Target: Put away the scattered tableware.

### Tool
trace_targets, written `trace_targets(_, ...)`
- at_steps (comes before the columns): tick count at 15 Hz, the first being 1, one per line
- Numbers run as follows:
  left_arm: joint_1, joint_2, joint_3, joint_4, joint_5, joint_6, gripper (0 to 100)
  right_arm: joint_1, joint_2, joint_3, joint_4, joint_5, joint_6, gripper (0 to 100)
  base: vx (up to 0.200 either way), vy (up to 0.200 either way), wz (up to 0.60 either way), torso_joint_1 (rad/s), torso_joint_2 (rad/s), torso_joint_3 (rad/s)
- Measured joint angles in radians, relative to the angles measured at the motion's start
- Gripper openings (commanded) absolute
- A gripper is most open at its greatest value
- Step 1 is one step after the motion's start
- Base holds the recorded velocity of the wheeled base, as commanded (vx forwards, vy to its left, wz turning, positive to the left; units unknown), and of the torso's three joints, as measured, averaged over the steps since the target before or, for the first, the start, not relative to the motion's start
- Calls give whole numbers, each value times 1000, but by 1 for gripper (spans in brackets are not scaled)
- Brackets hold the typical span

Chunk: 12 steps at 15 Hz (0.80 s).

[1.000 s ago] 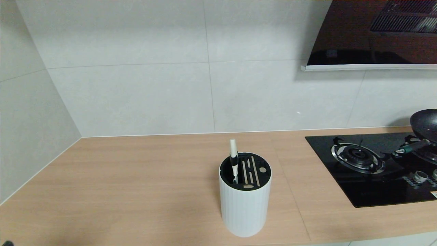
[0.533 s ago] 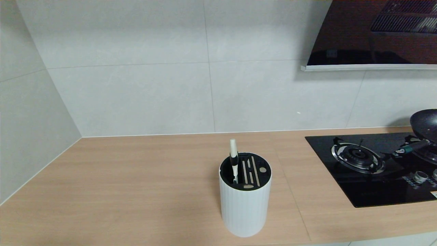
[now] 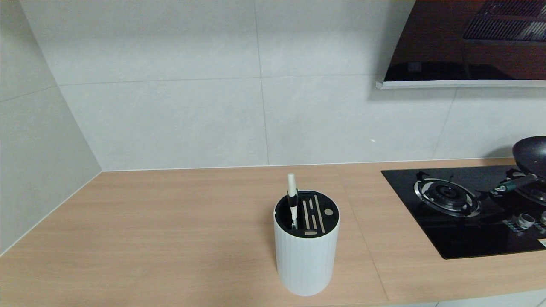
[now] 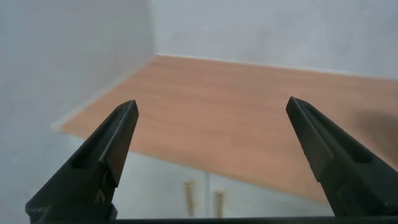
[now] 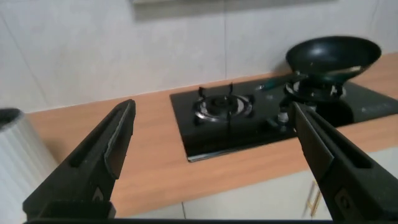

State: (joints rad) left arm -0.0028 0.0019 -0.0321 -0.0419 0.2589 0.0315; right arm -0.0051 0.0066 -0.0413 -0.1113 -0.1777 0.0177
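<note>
A white ribbed cylindrical holder with a black slotted top stands near the front edge of the wooden counter. One utensil with a cream and black handle sticks upright out of its left side. In the right wrist view a sliver of the holder sits at the picture's edge. My left gripper is open, held off the counter's left front corner with nothing between its fingers. My right gripper is open too, in front of the counter facing the stove, empty.
A black gas stove is set into the counter at the right, with a black pan on its far burner. A range hood hangs above it. Tiled walls close the back and left. White cabinet doors lie below the counter.
A dark bit of the left arm that showed at the head view's lower left corner one second ago has dropped out of that picture. The holder and utensil have not moved.
</note>
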Motion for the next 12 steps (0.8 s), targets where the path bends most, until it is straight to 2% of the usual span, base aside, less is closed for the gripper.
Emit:
trace_targets(1,1,-1,16,-3,-29,-8,100,-1,-2,19,13,23,-3,100,0,0,0,0,0,0)
trace_targets(2,1,-2,24,-1,-104,-15,100,-1,-3,32,69,55,-7,100,0,0,0,0,0,0)
trace_targets(3,1,-3,28,9,-184,-18,100,-1,-3,35,67,73,-16,100,0,0,0,0,0,0)
trace_targets(4,1,-4,30,32,-237,-11,100,1,-4,36,63,93,-21,100,0,0,0,0,0,0)
trace_targets(7,1,-4,32,44,-265,32,100,2,-4,40,73,122,-21,100,0,0,0,0,0,0)
trace_targets(8,1,-4,32,44,-266,39,100,2,-4,40,114,170,-26,100,0,0,0,0,0,0)
trace_targets(12,1,-4,32,44,-267,33,100,2,-3,40,109,198,-7,100,0,0,0,0,0,0)
